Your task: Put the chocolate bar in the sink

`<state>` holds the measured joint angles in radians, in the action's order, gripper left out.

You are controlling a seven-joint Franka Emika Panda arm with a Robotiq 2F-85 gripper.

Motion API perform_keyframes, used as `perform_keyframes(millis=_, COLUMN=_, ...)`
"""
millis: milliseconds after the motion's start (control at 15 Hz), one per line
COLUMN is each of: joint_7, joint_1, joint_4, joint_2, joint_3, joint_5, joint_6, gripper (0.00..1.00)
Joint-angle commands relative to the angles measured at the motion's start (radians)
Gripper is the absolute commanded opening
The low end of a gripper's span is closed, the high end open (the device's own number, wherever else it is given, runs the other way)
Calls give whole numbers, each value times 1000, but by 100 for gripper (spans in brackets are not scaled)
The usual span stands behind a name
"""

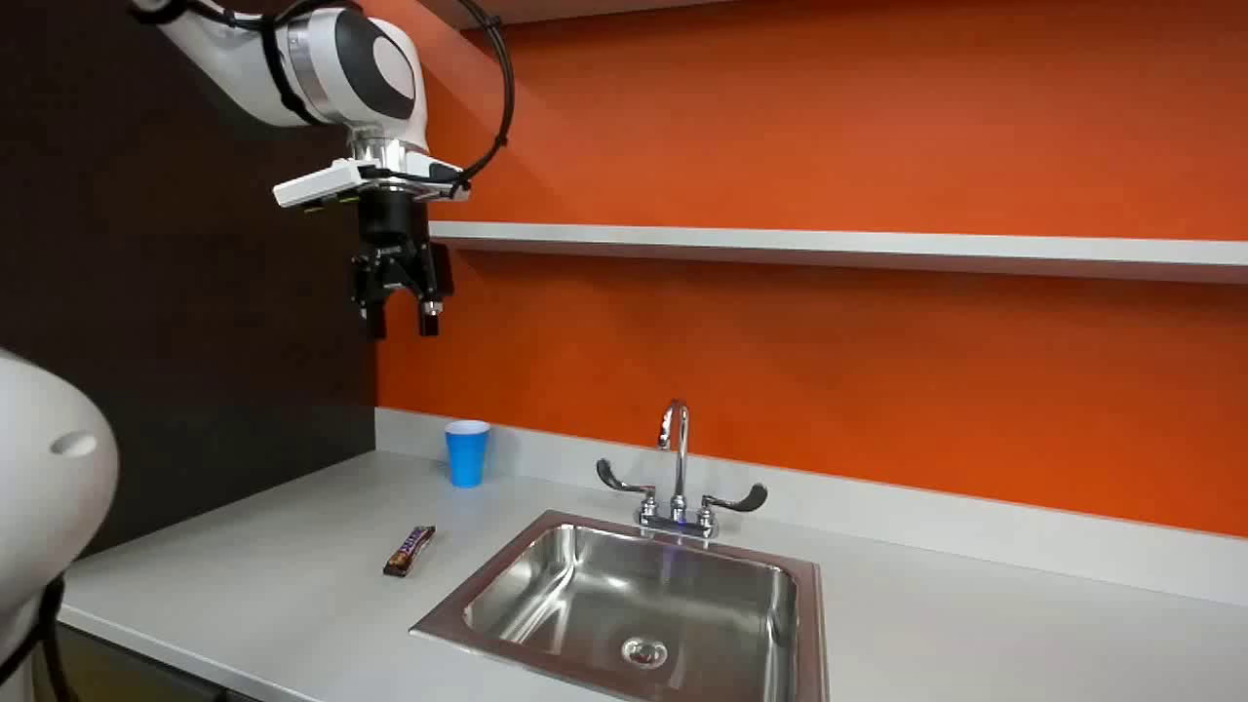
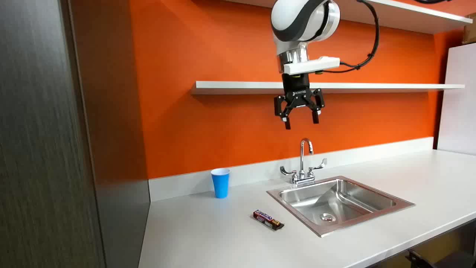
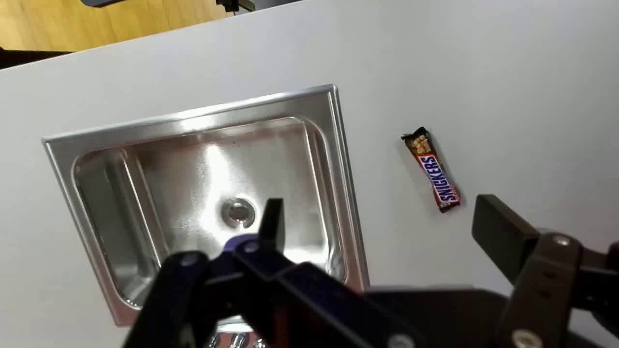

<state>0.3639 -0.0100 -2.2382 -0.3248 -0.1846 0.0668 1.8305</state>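
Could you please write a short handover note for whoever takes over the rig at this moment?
Gripper: jaws open, nothing between them, raised well above the counter.
Chocolate bar: lying flat on the counter, apart from the sink and on the same side of it as the blue cup; the wrapper reads SNICKERS in the wrist view.
Sink: set into the counter, bar not in it.
Done: no part of the transfer shows as done; the bar is outside the sink and ungrasped.
Left: lower to the bar, grip it, carry it over the sink and release it inside.
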Motion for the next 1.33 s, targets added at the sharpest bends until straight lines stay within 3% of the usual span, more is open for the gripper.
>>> perform_keyframes(millis=0, joint_7=3, joint_1=-15, joint_4=2, joint_2=2, joint_3=13, joint_5=4, joint_6=-2, gripper=100)
perform_keyframes(millis=267, joint_7=-15, joint_1=-24, joint_4=10, joint_2=26, joint_3=18, joint_5=-17, joint_6=25, gripper=100)
perform_keyframes(millis=467, joint_7=-45, joint_1=-44, joint_4=6, joint_2=73, joint_3=23, joint_5=-57, joint_6=115, gripper=100)
perform_keyframes(millis=1267, joint_7=-127, joint_1=-117, joint_4=-17, joint_2=361, joint_3=15, joint_5=-57, joint_6=399, gripper=100)
